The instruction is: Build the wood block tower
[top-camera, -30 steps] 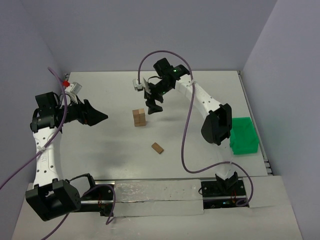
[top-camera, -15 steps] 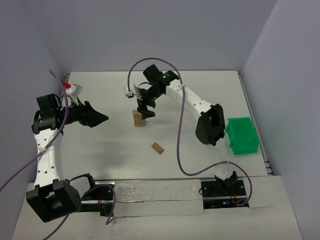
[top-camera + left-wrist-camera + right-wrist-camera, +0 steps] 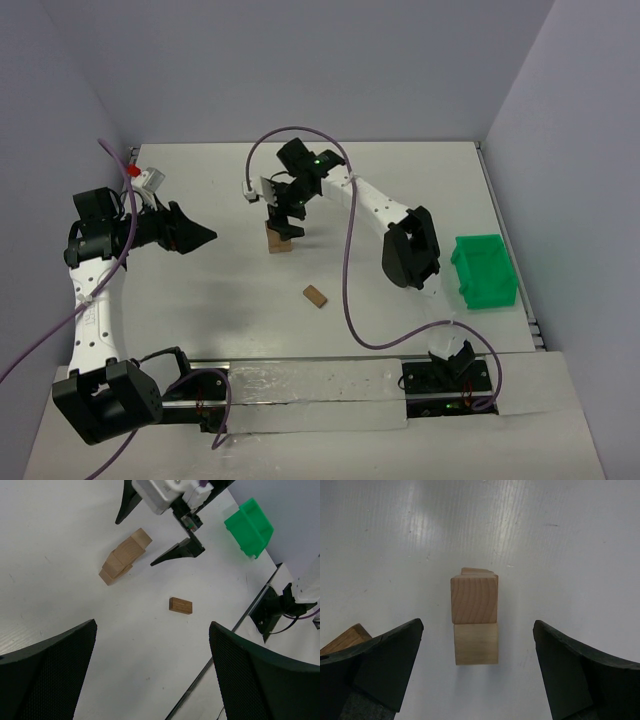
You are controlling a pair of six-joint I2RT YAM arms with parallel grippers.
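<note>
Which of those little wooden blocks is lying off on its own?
The flat block: it lies alone, touching nothing, while the others sit piled together in the stack farther back.

We can read no text, label, brand, number or sign in any view. The wood blocks [image 3: 475, 615] show bare grain only, and the green bin [image 3: 488, 296] is unmarked plastic as far as we can see.
</note>
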